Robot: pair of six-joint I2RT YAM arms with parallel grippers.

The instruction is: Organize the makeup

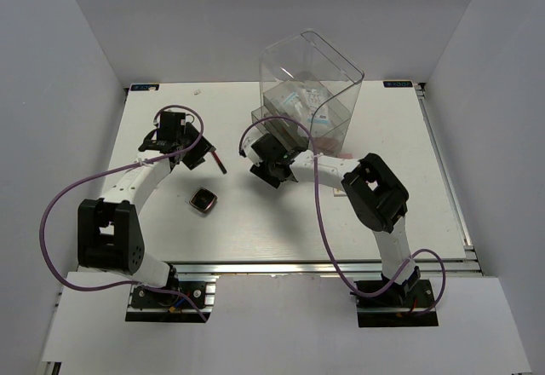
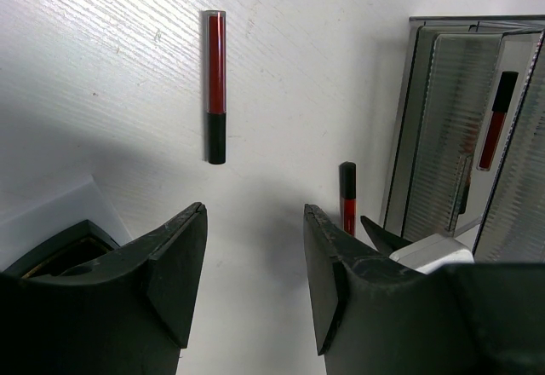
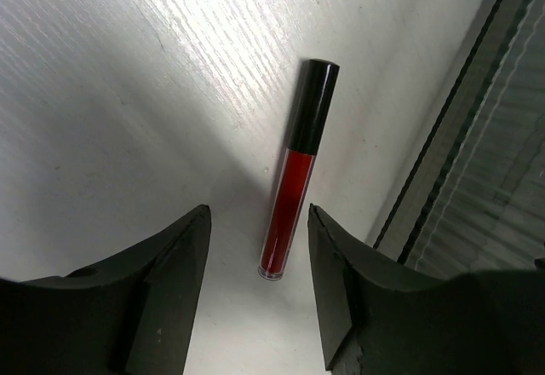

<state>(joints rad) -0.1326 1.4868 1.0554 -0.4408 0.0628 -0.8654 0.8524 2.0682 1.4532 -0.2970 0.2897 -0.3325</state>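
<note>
A black-and-red pencil (image 2: pixel 215 85) lies on the white table just ahead of my left gripper (image 2: pixel 255 213), which is open and empty; in the top view the pencil (image 1: pixel 220 163) lies right of that gripper (image 1: pixel 197 151). A second black-and-red pencil (image 3: pixel 298 170) lies flat ahead of and between the fingers of my open, empty right gripper (image 3: pixel 260 213), beside the case; it also shows in the left wrist view (image 2: pixel 347 196). The black square compact (image 1: pixel 203 200) with a bronze rim sits nearer the arms. A white blue-printed packet (image 1: pixel 302 100) lies inside the clear case.
The tall clear plastic drawer case (image 1: pixel 311 85) stands tilted at the back centre, its ribbed wall close to the right gripper (image 3: pixel 485 170) and at the right of the left wrist view (image 2: pixel 460 136). My right gripper (image 1: pixel 272 169) is at its foot.
</note>
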